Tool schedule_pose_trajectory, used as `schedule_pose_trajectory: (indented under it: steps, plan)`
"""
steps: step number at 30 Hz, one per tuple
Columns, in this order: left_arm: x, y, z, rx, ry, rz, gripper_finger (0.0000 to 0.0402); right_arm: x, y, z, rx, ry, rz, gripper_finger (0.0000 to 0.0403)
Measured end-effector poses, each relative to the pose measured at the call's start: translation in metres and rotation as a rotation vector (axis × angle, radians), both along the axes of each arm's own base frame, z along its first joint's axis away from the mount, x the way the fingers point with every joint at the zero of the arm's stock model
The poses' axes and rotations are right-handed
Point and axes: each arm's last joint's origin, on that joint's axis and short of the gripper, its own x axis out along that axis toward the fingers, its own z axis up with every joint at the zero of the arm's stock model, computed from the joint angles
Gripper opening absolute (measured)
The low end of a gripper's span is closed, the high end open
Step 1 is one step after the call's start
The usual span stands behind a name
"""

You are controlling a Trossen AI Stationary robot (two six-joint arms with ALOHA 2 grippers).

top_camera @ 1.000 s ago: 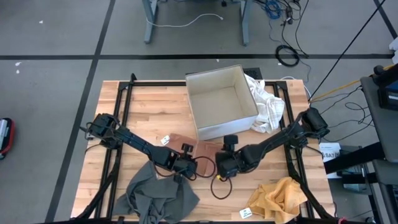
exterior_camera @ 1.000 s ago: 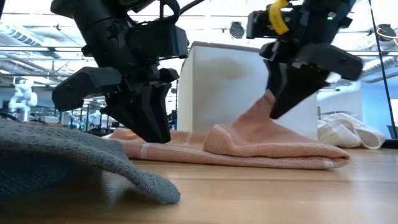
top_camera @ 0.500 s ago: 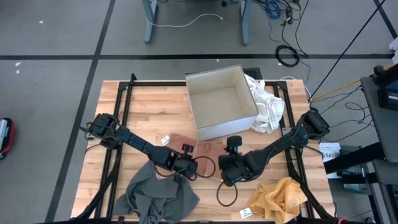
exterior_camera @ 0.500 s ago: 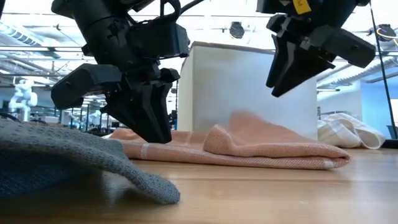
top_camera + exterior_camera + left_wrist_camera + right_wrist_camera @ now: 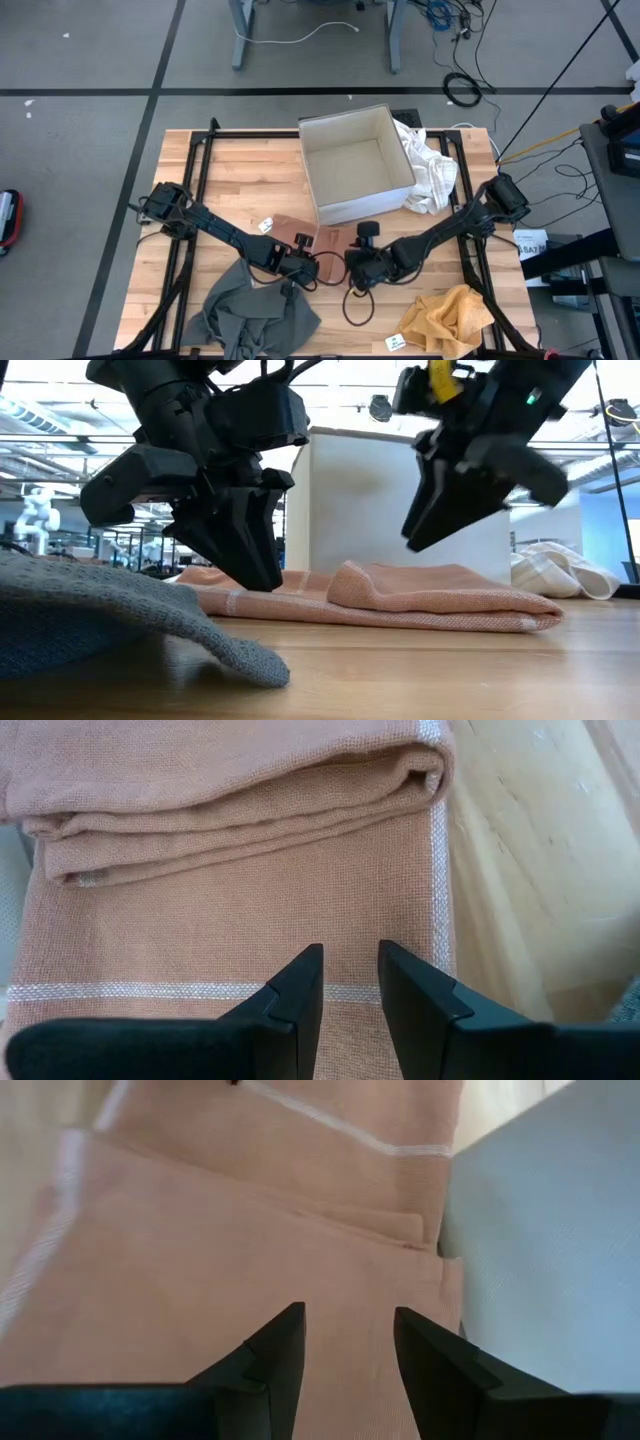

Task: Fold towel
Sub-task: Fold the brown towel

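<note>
A salmon-pink towel (image 5: 318, 238) with white stripes lies folded on the table in front of the white box, its flat lower layer (image 5: 230, 920) on the wood and a thicker folded stack (image 5: 240, 810) on top. My left gripper (image 5: 350, 975) is open by a narrow gap, slanting down at the flat layer near its white stripe; its tips (image 5: 262, 582) reach the towel's level. My right gripper (image 5: 348, 1330) is open and hangs above the towel's folded part (image 5: 200, 1260), clear of it in the low view (image 5: 418, 542). My left gripper slants down from the table's left, its fingertips (image 5: 300, 970) at the towel's flat single layer (image 5: 345, 935) beside the white stripe. No cloth shows between the fingers. I cannot tell whether the tips touch the towel.
The white box (image 5: 355, 165) stands just beyond the towel, with a white cloth (image 5: 430, 170) on its right. A grey cloth (image 5: 250, 310) lies near left and a yellow cloth (image 5: 450, 315) near right. Black cable loops (image 5: 355, 300) lie by the right gripper.
My right gripper has let go of the towel's upper layer, which it held up in a peak; that layer has fallen flat onto the stack. The gripper rose and drew toward the near edge, then came down again toward the towel and the table's left.
</note>
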Motion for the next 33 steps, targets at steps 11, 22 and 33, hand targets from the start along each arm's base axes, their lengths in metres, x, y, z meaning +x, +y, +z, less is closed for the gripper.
schedule_pose_trajectory:
  steps: [11, 22, 33]
  plan:
    - [-0.001, -0.004, 0.001, 0.000, -0.010, -0.008, 0.0106, -0.005, -0.017, -0.028, 0.092, -0.036, -0.005, 0.0141]
    - [0.001, -0.008, 0.004, 0.027, -0.064, -0.028, 0.0106, 0.006, 0.008, -0.012, 0.332, -0.064, 0.174, 0.0141]
    - [-0.005, -0.013, 0.049, -0.026, -0.211, -0.155, 0.0106, 0.007, 0.006, -0.032, 0.337, 0.026, 0.168, 0.0141]
